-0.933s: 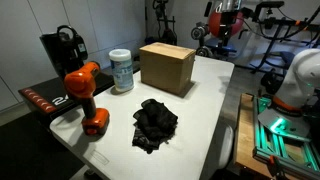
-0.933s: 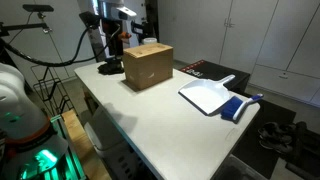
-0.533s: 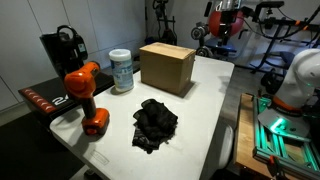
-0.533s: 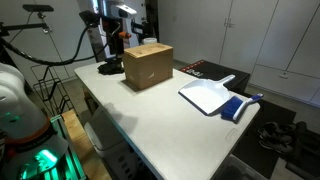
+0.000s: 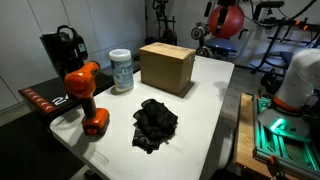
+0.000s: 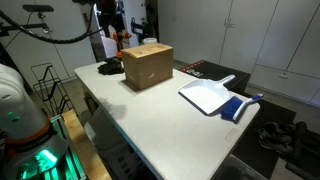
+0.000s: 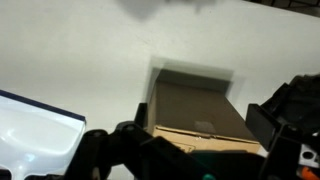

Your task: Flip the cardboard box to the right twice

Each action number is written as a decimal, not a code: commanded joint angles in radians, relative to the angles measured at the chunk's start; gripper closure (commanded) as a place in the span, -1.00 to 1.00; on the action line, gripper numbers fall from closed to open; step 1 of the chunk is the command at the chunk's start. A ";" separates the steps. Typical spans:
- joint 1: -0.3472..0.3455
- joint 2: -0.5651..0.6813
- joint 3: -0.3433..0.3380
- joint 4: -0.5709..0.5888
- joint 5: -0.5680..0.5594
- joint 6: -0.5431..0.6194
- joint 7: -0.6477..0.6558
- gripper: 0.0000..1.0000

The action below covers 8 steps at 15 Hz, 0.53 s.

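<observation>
Arm (image 6: 108, 14) sits high over the middle of the worktop (image 6: 160, 125), by the cardboard box (image 6: 148, 66). The wrist view is blurred and looks down onto the box top. Gripper (image 7: 195, 128) is empty, jaws spread wide, and the box shows between them from above with no contact. Box stands on the worktop near its middle, close beside the white canister (image 5: 121, 70), with the orange drill (image 5: 85, 95) and black cloth (image 5: 155, 122) nearer the camera.
</observation>
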 commanded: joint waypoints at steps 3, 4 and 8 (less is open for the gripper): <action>0.007 0.004 -0.001 0.010 -0.001 -0.002 0.000 -1.00; 0.006 0.004 -0.003 0.010 -0.001 -0.002 0.000 -1.00; -0.007 0.001 -0.014 -0.014 0.052 0.064 0.064 -1.00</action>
